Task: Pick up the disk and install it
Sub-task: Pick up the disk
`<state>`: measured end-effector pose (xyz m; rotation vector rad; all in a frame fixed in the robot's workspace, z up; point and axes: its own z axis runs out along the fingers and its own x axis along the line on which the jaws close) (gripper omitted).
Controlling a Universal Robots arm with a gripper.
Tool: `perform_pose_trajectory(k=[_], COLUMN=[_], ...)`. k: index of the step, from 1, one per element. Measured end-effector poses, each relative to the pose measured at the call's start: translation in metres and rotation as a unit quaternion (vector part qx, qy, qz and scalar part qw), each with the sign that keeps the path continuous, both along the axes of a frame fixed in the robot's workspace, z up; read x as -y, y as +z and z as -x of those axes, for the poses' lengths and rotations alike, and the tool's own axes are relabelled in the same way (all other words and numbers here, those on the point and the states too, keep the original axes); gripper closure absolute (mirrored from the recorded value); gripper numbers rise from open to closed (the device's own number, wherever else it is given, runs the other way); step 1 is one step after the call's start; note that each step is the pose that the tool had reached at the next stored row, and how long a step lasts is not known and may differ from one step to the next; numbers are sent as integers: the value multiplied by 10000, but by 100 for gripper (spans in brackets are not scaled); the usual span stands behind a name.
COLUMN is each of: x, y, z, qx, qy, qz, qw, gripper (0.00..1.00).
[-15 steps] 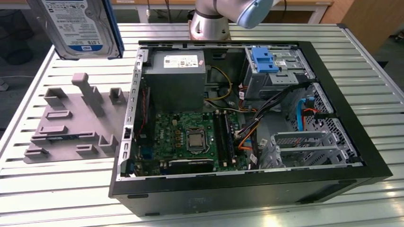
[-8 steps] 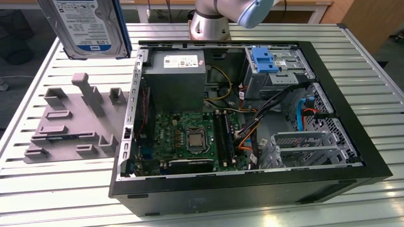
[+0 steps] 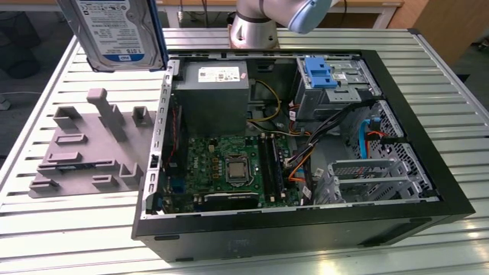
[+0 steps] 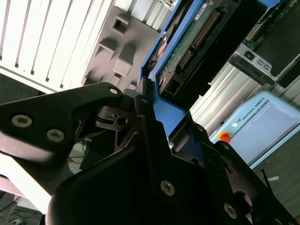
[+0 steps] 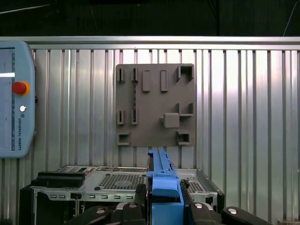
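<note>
The disk (image 3: 114, 31), a silver-grey hard drive with a white-and-blue label in a bright blue carrier frame, hangs in the air at the exterior view's upper left, above the table and left of the open computer case (image 3: 428, 189). In the second wrist view my gripper (image 4: 149, 107) is shut on the blue carrier edge of the disk (image 4: 187, 42), whose connector side shows. The first wrist view shows the carrier's blue edge (image 5: 164, 180) standing up between my black fingers (image 5: 136, 208). The disk is well above the grey fixture block (image 3: 84, 149).
The case lies open with a motherboard (image 3: 229, 166), a power supply (image 3: 210, 91), a blue bracket (image 3: 317, 71) at its back right and a metal drive cage (image 3: 367, 177) at its front right. A teach pendant (image 5: 14, 98) lies on the slatted table (image 3: 77, 229).
</note>
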<state>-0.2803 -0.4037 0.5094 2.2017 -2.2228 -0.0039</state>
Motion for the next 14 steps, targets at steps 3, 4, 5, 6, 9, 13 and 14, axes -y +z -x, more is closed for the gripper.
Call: perform_pose_trajectory(k=[3, 4, 5, 6, 9, 13, 14], x=[0, 0, 0, 0, 0, 0, 0], y=[0, 0, 0, 0, 0, 0, 0], z=[-4, -6, -7, -7, -7, -7, -8], qx=[0, 0, 0, 0, 0, 0, 0], qy=[-1, 0, 0, 0, 0, 0, 0], qz=[0, 0, 0, 0, 0, 0, 0], qw=[10000, 10000, 10000, 10000, 10000, 10000, 10000], gripper=[64, 64, 64, 64, 64, 64, 64])
